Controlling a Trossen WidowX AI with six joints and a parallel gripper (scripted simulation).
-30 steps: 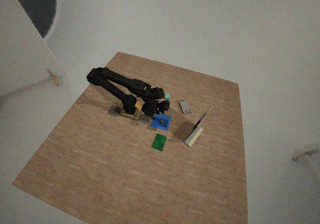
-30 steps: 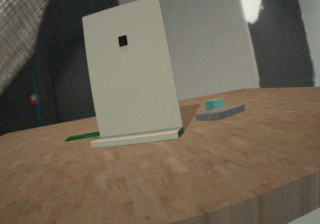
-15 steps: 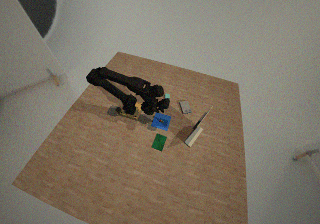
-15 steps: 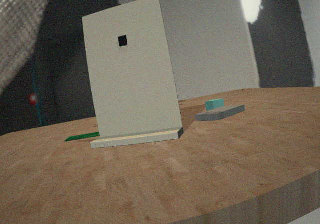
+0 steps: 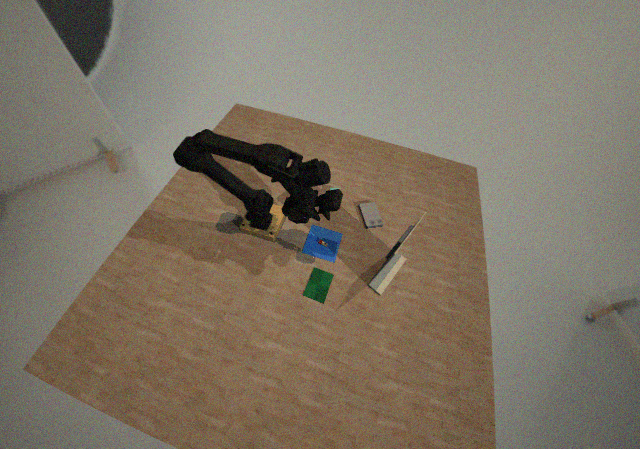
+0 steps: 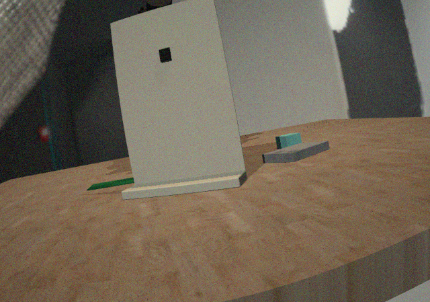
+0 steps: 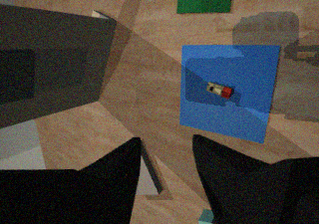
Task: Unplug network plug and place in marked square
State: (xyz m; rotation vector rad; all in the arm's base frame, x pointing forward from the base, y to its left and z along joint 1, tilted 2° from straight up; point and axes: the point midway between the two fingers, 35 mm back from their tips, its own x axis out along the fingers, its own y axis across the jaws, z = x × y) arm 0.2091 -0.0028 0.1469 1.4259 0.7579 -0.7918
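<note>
Blue marks the square (image 7: pixel 229 92) on the wooden table (image 5: pixel 258 341), and the small plug (image 7: pixel 220 90), tan with a red end, lies flat inside it, a little toward 10 o'clock of the square's middle in the wrist view. Nothing touches the plug.

The black gripper (image 7: pixel 166 159) hangs above the table with its two fingers partly apart, a moderate gap between them and nothing in it. In the wrist view the fingers fill the bottom edge, and the blue square sits at about 1 o'clock from the gap. In the top view the gripper (image 5: pixel 310 209) hovers at roughly 11 o'clock of the blue square (image 5: pixel 322 243), clear of it.

The arm (image 5: pixel 227 160) folds back over its yellowish base plate (image 5: pixel 277 227), which lies at 9 o'clock of the square.

A green patch (image 5: pixel 318 285) lies at 6 o'clock of the blue square. The upright panel (image 6: pixel 177 97) stands on its pale foot at about 3 o'clock, its dark socket (image 6: pixel 165 54) open near the top. A grey slab (image 5: pixel 370 214) lies at 1 o'clock, with a small teal block (image 6: pixel 288 140) just beyond it in the exterior view.
</note>
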